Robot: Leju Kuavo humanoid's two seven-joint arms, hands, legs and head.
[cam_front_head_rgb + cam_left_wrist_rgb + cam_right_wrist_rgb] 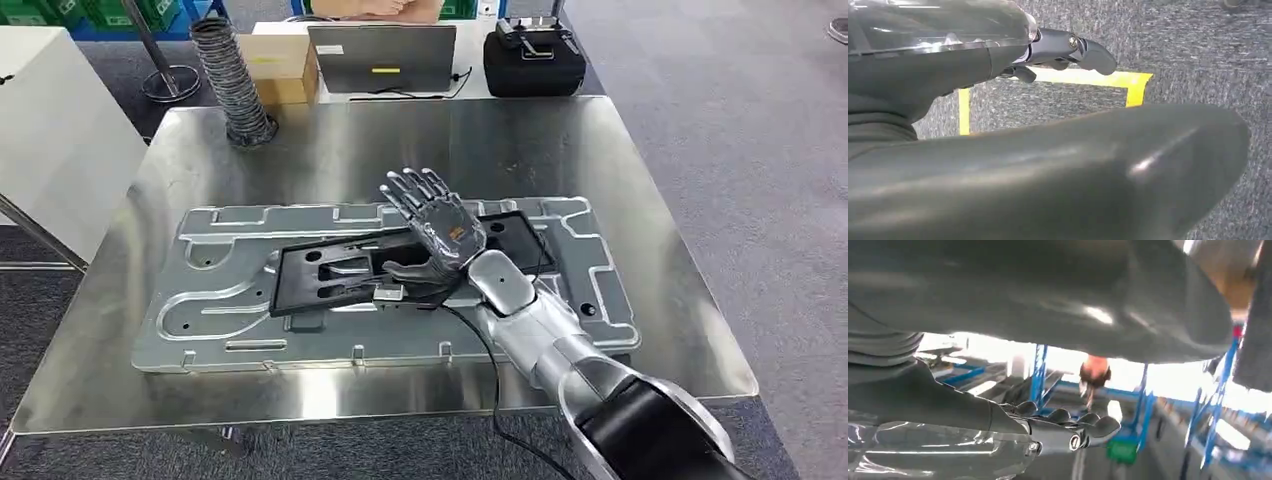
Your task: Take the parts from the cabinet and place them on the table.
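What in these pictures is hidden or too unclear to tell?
- Head view: part of the black part lies under the right robot hand.
- Head view: the laptop screen faces away.
- Right wrist view: the person is blurred.
- Left wrist view: the left robot hand is mostly hidden by its cover.

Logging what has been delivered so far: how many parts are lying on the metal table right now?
2. A large silver panel lies flat across the metal table; a black frame part lies on top of it, under the right robot hand. Anything beneath the panel would be hidden.
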